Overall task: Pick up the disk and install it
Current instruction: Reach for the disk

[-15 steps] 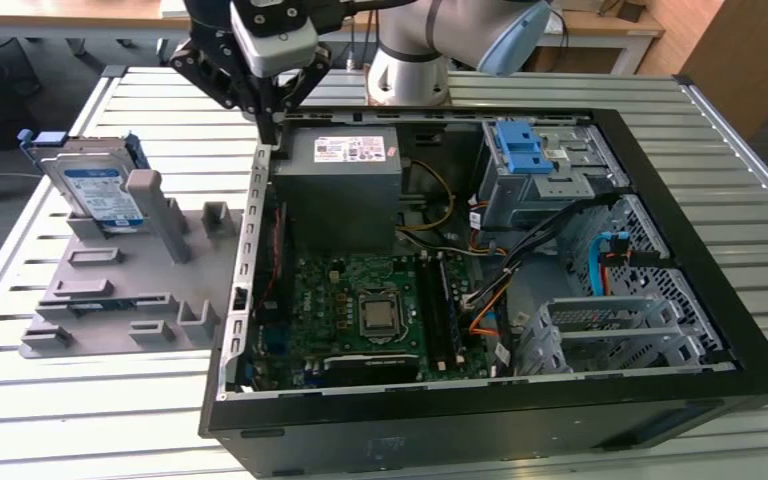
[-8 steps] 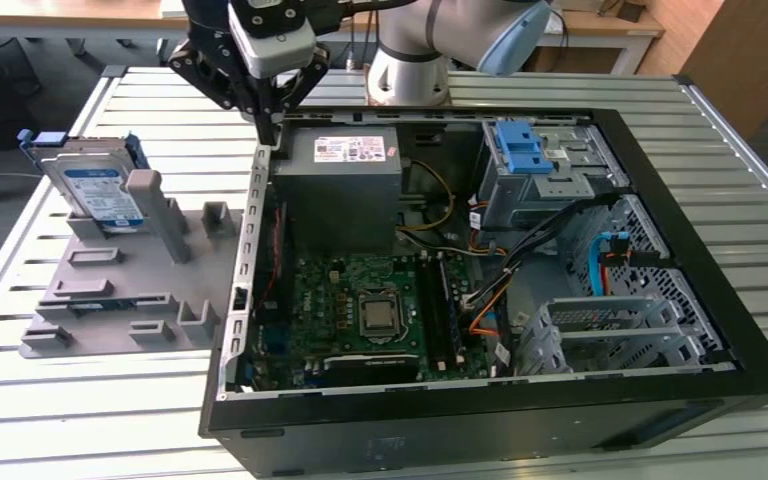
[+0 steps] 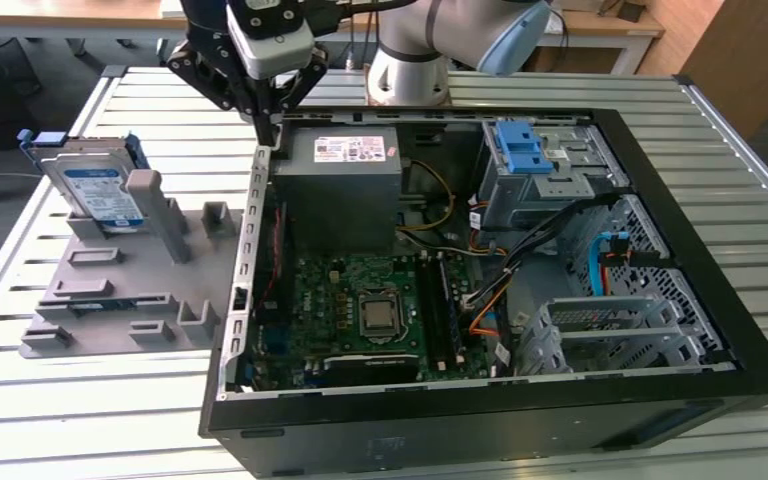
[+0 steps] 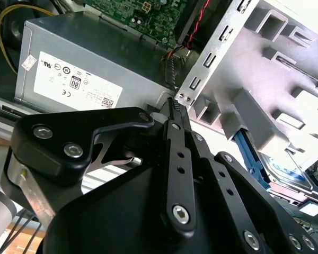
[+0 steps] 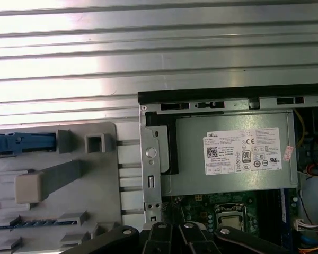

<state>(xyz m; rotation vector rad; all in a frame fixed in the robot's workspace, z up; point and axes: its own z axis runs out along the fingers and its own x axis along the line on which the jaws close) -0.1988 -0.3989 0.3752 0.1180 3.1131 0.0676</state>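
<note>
Fingers (image 4: 176,159) are pressed together with nothing between them. Their tips hang close over the case's (image 3: 491,420) metal side wall, beside the power supply (image 3: 347,160); whether they touch the wall cannot be told.

The disk (image 3: 96,190) stands on edge in a grey holder (image 3: 104,290) just beside the case, near the bench's (image 3: 131,430) edge on the exterior view's left and well apart from the fingers.

The disk looks rigid and dense, with smooth metal faces that may slip, and it is probably sensitive to knocks. The best hold is likely across its flat faces at the upper part, which stands free of the holder, with the blue bracket framing it.

The room above the disk is open, while the holder's posts crowd its lower part. The case wall rises between the holder and the interior. Inside, cables run close by the drive cage (image 3: 584,150), so clearance there looks tight.
</note>
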